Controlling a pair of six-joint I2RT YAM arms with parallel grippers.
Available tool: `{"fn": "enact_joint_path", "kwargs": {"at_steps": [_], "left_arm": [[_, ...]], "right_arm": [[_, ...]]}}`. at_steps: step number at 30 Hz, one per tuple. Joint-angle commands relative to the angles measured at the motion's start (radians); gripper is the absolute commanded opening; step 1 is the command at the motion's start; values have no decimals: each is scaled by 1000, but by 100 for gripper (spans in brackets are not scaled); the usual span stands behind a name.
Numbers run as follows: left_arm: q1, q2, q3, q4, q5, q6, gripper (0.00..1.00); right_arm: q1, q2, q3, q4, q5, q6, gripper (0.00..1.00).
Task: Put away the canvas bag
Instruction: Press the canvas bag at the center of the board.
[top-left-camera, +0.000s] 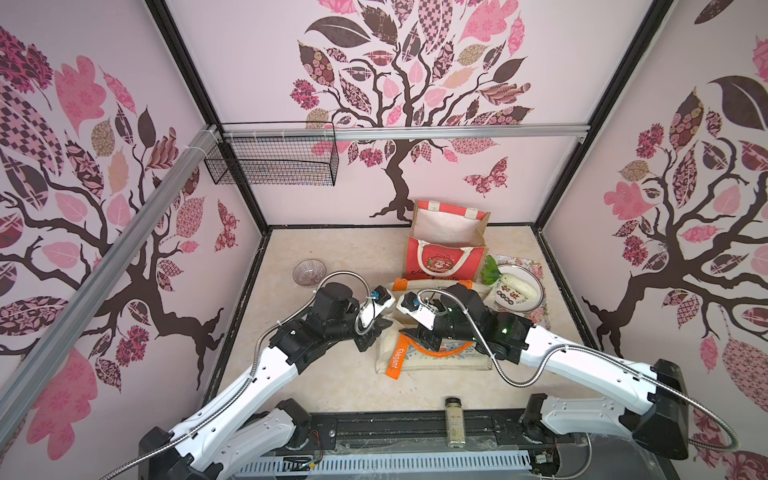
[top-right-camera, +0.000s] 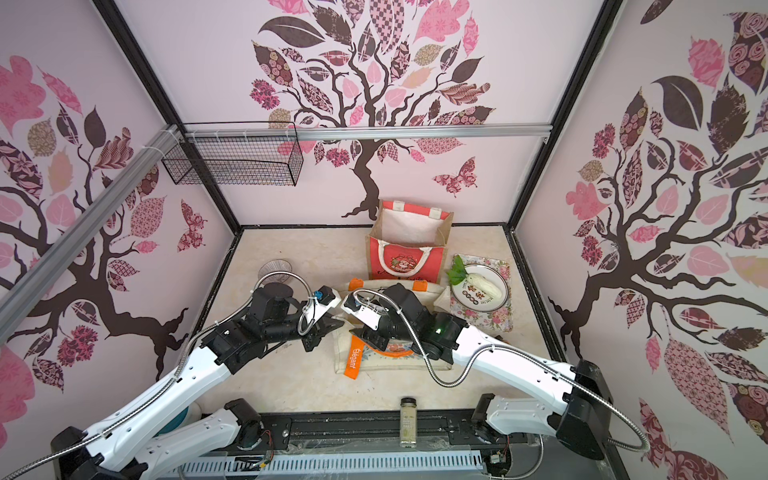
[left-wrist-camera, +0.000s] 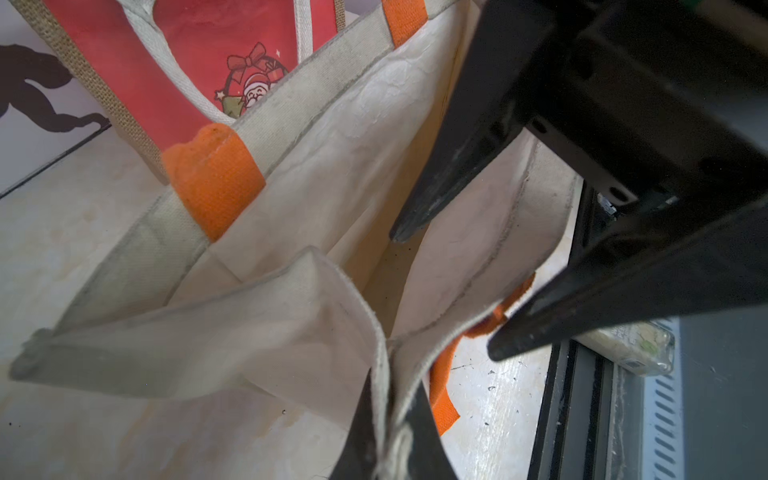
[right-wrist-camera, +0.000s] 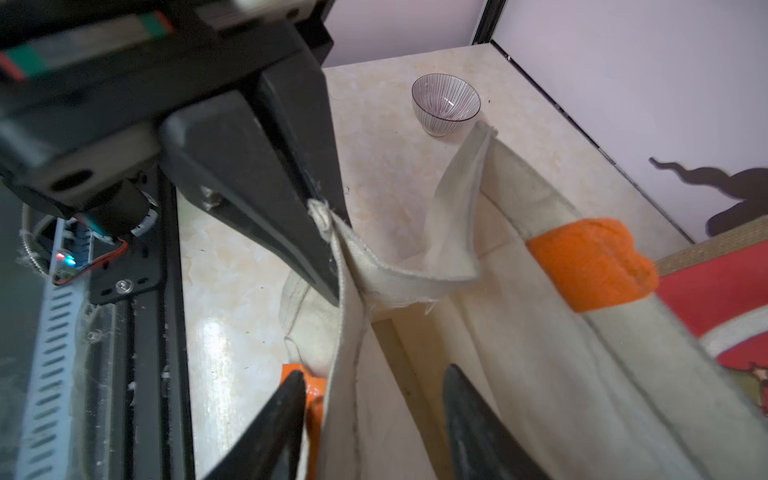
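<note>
My left pincer (left-wrist-camera: 388, 451) is clamping the rim of the canvas bag (top-left-camera: 436, 361); my right pincer (right-wrist-camera: 374, 371) is straddling its wall, jaws apart. The bag is sitting on the table (top-left-camera: 332, 386) before the red tote (top-left-camera: 444, 259), not yet stowed.

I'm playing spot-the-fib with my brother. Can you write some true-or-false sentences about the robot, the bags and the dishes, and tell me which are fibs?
1. The left gripper is pinching the edge of the canvas bag. True.
2. The vegetable is lying in the glass bowl. False: the bowl is empty, and the vegetable lies on the plate.
3. The red bag stands upright behind the canvas bag. True.
4. The right gripper is squeezed shut on an orange handle. False: its jaws are apart, one on each side of the canvas bag's wall.
</note>
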Motion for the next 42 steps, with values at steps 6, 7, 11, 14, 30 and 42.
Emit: {"fn": "enact_joint_path", "kwargs": {"at_steps": [6,7,11,14,30,42], "left_arm": [[95,-34,-13,52,100,-107,0],[101,-37,-13,53,94,-110,0],[103,-29,-7,32,89,-110,0],[102,-26,-4,16,70,-107,2],[415,189,328,-14,266,-111,61],[416,387,304,117,605,-36,63]], "right_arm": [[-8,22,-18,88,-26,-43,61],[-8,27,-18,79,-24,-49,62],[-19,53,-15,77,21,-72,45],[-32,60,-22,108,10,-83,18],[-33,54,-34,109,-61,-99,12],[-40,44,-37,123,-84,-99,11]]}}
